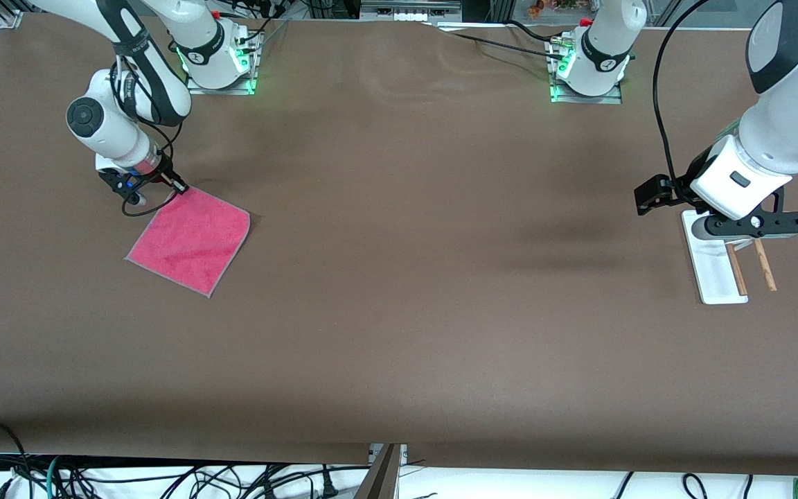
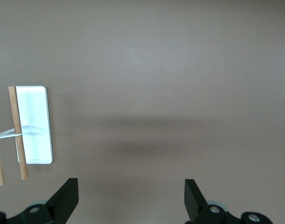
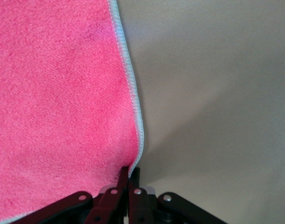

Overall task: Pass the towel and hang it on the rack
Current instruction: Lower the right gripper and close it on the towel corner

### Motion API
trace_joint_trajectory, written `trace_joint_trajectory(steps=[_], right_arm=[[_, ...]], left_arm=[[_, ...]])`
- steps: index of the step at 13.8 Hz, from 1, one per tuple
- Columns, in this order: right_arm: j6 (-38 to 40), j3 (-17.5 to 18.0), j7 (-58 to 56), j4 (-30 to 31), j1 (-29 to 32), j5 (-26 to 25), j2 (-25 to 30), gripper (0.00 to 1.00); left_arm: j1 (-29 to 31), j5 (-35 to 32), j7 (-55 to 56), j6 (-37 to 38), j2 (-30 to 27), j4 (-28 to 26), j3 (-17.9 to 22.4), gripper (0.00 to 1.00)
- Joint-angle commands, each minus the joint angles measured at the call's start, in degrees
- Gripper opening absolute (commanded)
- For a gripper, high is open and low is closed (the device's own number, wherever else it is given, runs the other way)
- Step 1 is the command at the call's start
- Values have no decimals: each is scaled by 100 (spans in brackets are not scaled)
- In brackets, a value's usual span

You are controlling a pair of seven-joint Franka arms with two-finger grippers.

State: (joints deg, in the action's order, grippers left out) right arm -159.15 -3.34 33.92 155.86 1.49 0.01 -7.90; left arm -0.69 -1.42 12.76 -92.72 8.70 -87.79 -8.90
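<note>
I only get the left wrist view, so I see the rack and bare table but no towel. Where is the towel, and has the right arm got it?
Observer: The towel lies flat at the right arm's end of the table, with the rack at the left arm's end.
Operator: And the right gripper?
Observer: The right gripper is down at the towel's corner nearest the robots' bases, shut on its grey-stitched edge.
Operator: Is the towel lifted?
Observer: Not that I can see; in the front view it lies spread on the table.
Operator: Where is my gripper?
Observer: The left gripper hangs open over the rack's end nearer the bases, waiting.
</note>
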Motion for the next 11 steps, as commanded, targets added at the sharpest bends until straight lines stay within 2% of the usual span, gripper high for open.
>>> trace_joint_trajectory(steps=[1,5,8,11], right_arm=[[7,70,-8,-12,0,43,87,0],[313,350,140,-134,0,52,367,0],[1374,483,211,-626,0,69,640,0],[2841,746,527,-1468,0,69,772,0]], left_arm=[[-28,-87,16,140,35,184,-7,100],[34,-130,16,351,61,192,11,100],[16,-34,16,412,35,201,2,100],[-10,-25,7,369,44,219,2,100]])
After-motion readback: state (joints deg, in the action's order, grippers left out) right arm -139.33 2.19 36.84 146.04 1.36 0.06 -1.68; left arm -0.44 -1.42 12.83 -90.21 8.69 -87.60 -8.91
